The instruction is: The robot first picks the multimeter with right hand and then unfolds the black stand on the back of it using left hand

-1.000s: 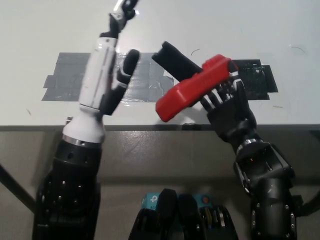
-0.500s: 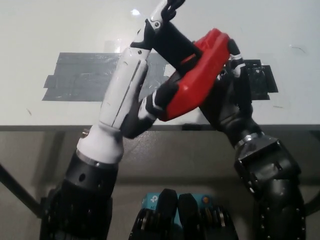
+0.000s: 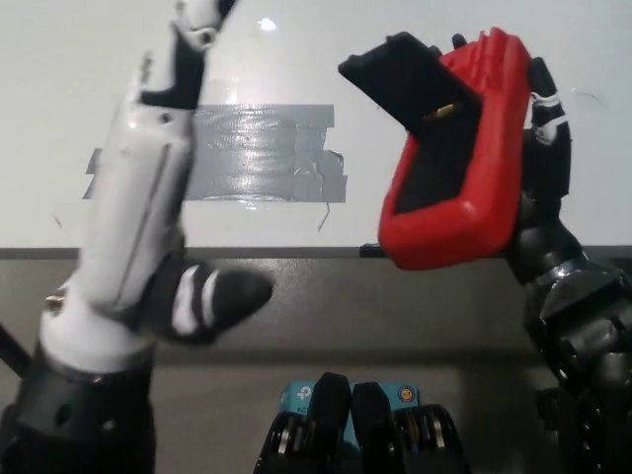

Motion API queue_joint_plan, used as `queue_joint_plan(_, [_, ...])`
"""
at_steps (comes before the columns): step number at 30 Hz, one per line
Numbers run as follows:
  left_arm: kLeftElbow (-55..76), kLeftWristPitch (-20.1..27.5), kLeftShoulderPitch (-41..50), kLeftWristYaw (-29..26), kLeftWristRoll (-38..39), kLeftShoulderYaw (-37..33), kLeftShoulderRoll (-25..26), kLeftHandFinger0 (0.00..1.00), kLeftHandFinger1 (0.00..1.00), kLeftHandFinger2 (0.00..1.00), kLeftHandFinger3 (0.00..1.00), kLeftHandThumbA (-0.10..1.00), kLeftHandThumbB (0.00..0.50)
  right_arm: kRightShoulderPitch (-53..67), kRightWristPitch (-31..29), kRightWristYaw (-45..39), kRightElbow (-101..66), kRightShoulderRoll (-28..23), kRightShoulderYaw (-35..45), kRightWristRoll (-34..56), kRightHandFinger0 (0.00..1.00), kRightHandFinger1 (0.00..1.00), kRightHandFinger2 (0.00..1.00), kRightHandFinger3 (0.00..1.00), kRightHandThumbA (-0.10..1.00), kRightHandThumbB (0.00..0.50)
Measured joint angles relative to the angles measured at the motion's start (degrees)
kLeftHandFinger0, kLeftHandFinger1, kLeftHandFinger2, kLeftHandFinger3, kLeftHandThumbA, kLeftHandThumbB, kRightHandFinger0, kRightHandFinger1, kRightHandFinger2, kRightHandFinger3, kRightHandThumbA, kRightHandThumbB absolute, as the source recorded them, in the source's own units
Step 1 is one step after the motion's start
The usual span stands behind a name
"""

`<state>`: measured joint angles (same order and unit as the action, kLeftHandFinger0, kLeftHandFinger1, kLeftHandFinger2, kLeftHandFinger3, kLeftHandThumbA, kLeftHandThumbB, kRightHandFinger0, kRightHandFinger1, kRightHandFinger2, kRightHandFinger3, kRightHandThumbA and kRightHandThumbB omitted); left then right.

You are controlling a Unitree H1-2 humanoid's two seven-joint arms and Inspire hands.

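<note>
The table [image 3: 415,39] fills the upper half of the view, pale and bare apart from strips of grey tape [image 3: 262,158] stuck down between the two hands. Its front edge runs across below the tape.

The left hand [image 3: 148,217] stands at the left, blurred, reaching up over the tape with nothing in it and its fingers apart. It is well apart from the meter, across the tape from it.

The right hand [image 3: 543,148] is clamped on the multimeter [image 3: 459,168], gripping it from behind on the far side, so only parts of the dark fingers show along the meter's right edge. The red case is held up off the table, tilted, with its back turned to the camera.

The stand [image 3: 410,84] juts out from the top of that back toward the left hand, at an angle to the case and plainly swung away from it.

By my reading, the pick is done and the unfolding is at or near its end. If the stand is not fully out, the left hand needs to come back across and push its free tip further. Nothing lies between the hands to block that.
</note>
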<state>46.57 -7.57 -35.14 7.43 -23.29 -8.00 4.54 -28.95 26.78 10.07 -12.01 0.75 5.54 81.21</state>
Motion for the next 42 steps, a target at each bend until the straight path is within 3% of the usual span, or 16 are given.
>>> queue_joint_plan(4, [0.44, 0.71, -1.08, 0.0, 0.03, 1.86, 0.24, 1.0, 1.0, 1.0, 1.0, 1.0, 0.26, 0.59, 0.01, -0.8, -0.94, -0.21, -0.52, 0.7, 0.0, 0.0, 0.21, 0.76, 0.19, 0.103])
queue_joint_plan(7, [0.27, 0.73, -1.17, 0.11, -0.39, 2.06, 0.25, 1.0, 1.0, 1.0, 1.0, 1.0, 0.294, 1.01, 0.01, -1.39, -1.65, -0.29, -1.21, 0.79, 0.0, 0.0, 0.22, 0.75, 0.19, 0.074])
queue_joint_plan(12, [-0.13, 0.45, -1.13, 1.01, -2.2, 1.05, 0.13, 1.0, 1.0, 1.0, 1.0, 1.0, 0.273, 1.42, 0.02, -2.01, -2.23, 0.0, -2.66, 0.76, 0.0, 0.0, 0.17, 0.62, 0.17, 0.083])
queue_joint_plan(20, [-2.04, 0.47, 0.22, 2.67, -5.97, -2.6, -1.51, 1.0, 1.0, 1.0, 1.0, 1.0, 0.348, 1.53, 0.06, -1.75, -3.75, 1.48, -3.46, 0.77, 0.0, 0.0, 0.15, 0.51, 0.16, 0.084])
queue_joint_plan(24, [-3.13, 0.56, 1.33, 3.04, -7.75, -3.95, -2.27, 1.0, 1.0, 1.0, 1.0, 1.0, 0.352, 1.68, 0.06, -1.76, -4.37, 1.77, -4.07, 0.74, 0.0, 0.0, 0.17, 0.49, 0.16, 0.101])
queue_joint_plan(29, [-3.25, 0.58, 2.2, 3.54, -9.06, -4.41, -2.41, 1.0, 1.0, 1.0, 1.0, 1.0, 0.352, 1.96, 0.07, -1.76, -5.36, 2.15, -4.38, 0.65, 0.0, 0.0, 0.18, 0.5, 0.17, 0.079])
queue_joint_plan(35, [-3.1, 0.63, 3.17, 4.15, -10.53, -4.91, -2.95, 1.0, 1.0, 1.0, 1.0, 1.0, 0.361, 1.96, 0.07, -1.6, -5.4, 2.47, -4.23, 1.08, 0.0, 0.0, 0.19, 0.5, 0.1, 0.098])
queue_joint_plan(38, [-2.92, 0.7, 3.82, 4.5, -10.88, -5.19, -3.25, 1.0, 1.0, 1.0, 1.0, 1.0, 0.366, 1.96, 0.07, -1.42, -5.43, 2.47, -4.1, 1.41, 0.0, 0.0, 0.29, 0.53, 0.1, 0.085])
queue_joint_plan(40, [-2.77, 0.73, 4.1, 4.84, -11.2, -5.38, -3.45, 1.0, 1.0, 1.0, 1.0, 1.0, 0.365, 1.96, 0.07, -1.36, -5.46, 2.46, -4.01, 1.59, 0.0, 0.01, 0.49, 0.62, 0.13, 0.06])
queue_joint_plan(42, [-2.67, 0.84, 4.15, 4.92, -11.45, -5.55, -3.7, 1.0, 1.0, 1.0, 1.0, 1.0, 0.354, 1.95, 0.07, -1.39, -5.45, 2.43, -3.98, 1.61, 0.0, 0.02, 0.57, 0.67, 0.15, 0.059])
